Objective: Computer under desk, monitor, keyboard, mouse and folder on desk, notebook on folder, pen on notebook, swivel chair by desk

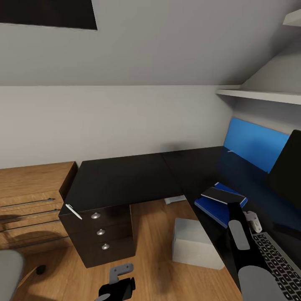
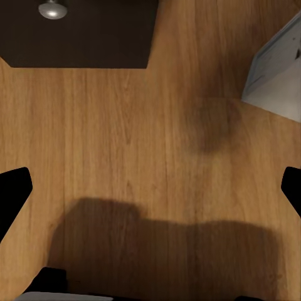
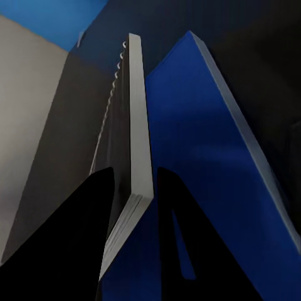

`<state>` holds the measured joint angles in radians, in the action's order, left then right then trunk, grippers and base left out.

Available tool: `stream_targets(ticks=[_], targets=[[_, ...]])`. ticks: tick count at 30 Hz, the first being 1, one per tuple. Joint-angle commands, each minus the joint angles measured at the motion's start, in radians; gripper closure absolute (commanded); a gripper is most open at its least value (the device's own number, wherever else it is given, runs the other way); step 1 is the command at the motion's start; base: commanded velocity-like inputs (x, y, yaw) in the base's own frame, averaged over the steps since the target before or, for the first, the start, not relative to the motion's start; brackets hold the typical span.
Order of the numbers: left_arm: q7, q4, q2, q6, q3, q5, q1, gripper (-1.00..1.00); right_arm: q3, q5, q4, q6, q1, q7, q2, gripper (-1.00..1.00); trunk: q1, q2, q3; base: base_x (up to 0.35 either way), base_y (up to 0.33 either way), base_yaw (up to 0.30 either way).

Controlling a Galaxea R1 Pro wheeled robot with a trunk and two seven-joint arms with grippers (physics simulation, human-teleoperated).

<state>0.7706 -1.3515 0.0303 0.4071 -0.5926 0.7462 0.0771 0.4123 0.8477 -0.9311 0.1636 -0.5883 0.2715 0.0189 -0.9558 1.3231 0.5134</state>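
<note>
Glossy black, the L-shaped desk (image 1: 125, 179) carries the blue folder (image 1: 217, 207) beside the keyboard (image 1: 278, 261), with the computer (image 1: 194, 244) on the floor underneath. The dark spiral notebook (image 3: 135, 150) sits clamped edge-on between the fingers of the right gripper (image 3: 133, 207), just above the folder. To do this step well, I think the notebook should be brought flat and square over the folder before letting go, because it looks tilted, and the left gripper (image 2: 150, 188) hangs wide apart over the wooden floor (image 2: 125, 138), holding nothing.
</note>
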Motion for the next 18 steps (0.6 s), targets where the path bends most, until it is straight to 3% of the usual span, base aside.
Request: stream_targets(ticks=[1,18], targets=[[0.008,-0.001,0.001,0.002,-0.003,0.005,0.001,-1.00,0.001,0.008,-0.001,0.005,-0.001,-0.001,0.001,1.00,0.000,0.001,0.001,0.011,0.001,0.000],[0.009,0.000,0.000,0.003,-0.003,0.005,0.001,-1.00,0.000,-0.010,0.000,0.008,-0.001,0.002,0.000,1.00,0.000,0.001,0.001,0.001,0.000,0.000]])
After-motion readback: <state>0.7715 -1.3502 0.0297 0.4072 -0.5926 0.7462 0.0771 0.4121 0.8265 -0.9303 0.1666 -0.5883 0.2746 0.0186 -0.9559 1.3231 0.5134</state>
